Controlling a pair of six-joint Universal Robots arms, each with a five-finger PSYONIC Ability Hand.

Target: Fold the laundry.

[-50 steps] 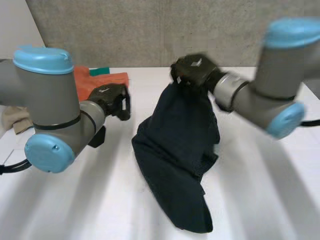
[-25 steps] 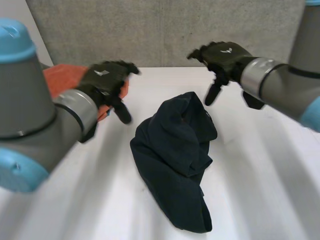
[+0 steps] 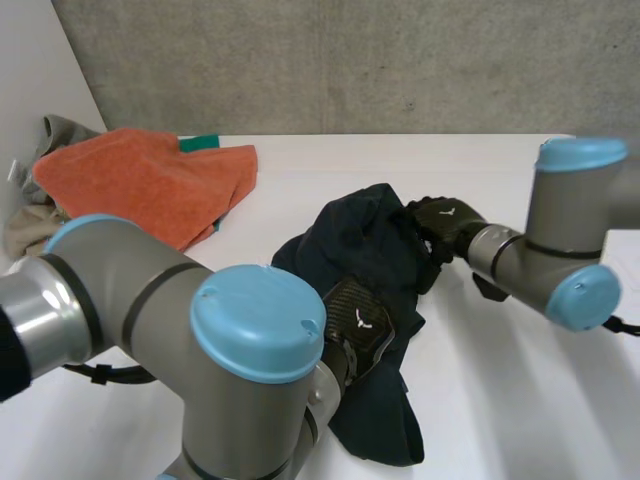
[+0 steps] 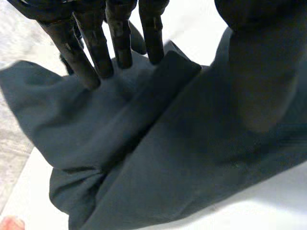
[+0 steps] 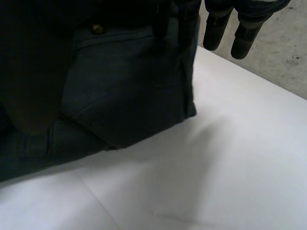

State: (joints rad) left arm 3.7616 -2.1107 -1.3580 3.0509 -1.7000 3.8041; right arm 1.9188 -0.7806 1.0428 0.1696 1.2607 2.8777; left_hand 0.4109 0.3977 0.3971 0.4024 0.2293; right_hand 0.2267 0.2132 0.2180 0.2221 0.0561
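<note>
A dark navy garment [image 3: 355,260] lies crumpled in the middle of the white table [image 3: 520,400]. My left hand [image 3: 358,325] rests on its lower middle. In the left wrist view its straight fingers [image 4: 96,52] press into a fold of the cloth [image 4: 158,158], the thumb [image 4: 259,76] spread apart over it. My right hand [image 3: 445,222] is at the garment's far right edge. In the right wrist view its fingers [image 5: 216,31] hang straight, some over the garment's seamed edge [image 5: 144,86], which carries a small metal button [image 5: 98,28]. Neither hand grips cloth.
An orange towel [image 3: 140,185] lies at the back left with a green cloth [image 3: 200,143] behind it. Beige and grey cloths [image 3: 60,130] are bunched at the far left edge. Bare table [image 5: 216,182] spreads to the right of the garment.
The right hand held the garment up a second ago, then let it drop. Both hands opened and came down onto the cloth, the left swinging in from beside the orange towel.
</note>
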